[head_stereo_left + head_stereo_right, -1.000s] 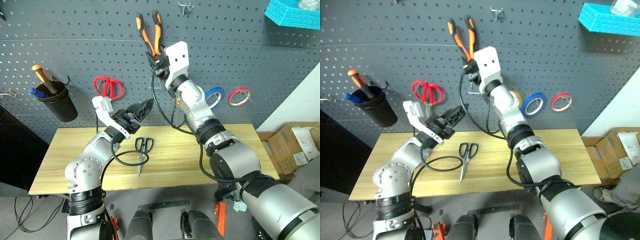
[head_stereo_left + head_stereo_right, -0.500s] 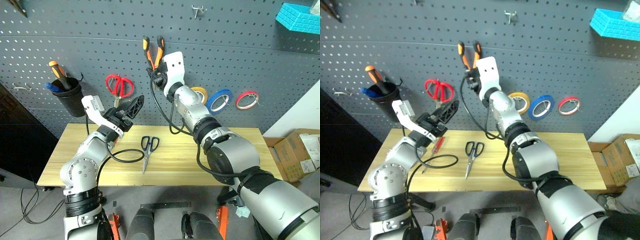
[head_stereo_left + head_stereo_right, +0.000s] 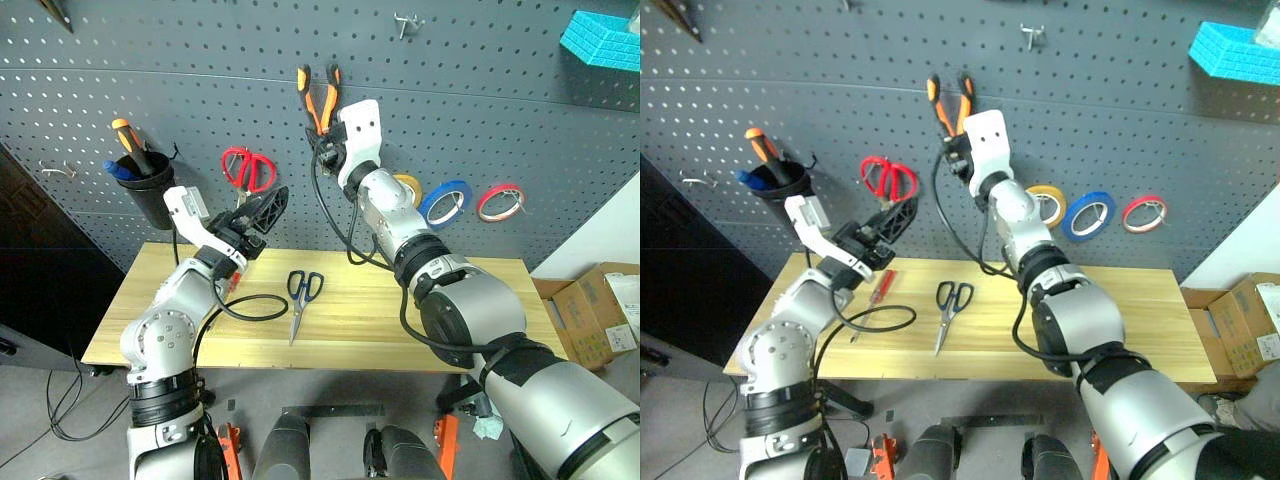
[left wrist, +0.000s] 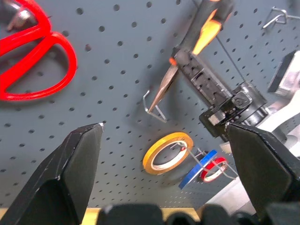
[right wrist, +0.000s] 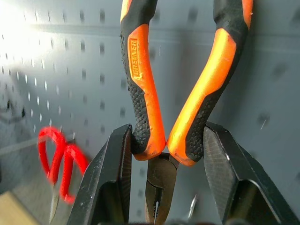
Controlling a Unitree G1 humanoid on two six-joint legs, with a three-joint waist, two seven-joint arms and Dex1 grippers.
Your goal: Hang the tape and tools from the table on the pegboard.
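Our right gripper [image 3: 322, 128] is clamped on the pliers [image 3: 318, 95], handles up, nose down, flat against the pegboard [image 3: 500, 120] just above a bare hook [image 4: 153, 108]. We judge a short drop seats them; our left gripper [image 3: 268, 210] hangs splayed above the surface's [image 3: 480, 300] far edge.

Workshop: pegboard [image 3: 520, 130], wooden table [image 3: 470, 320].

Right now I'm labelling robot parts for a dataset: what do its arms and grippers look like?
Both arms are silver-grey rounded metal segments joined by black bands, with a white block at each wrist. A black cable loops loosely along each arm. The left gripper and right gripper each have two black, wedge-shaped fingers. No readable markings show on them.
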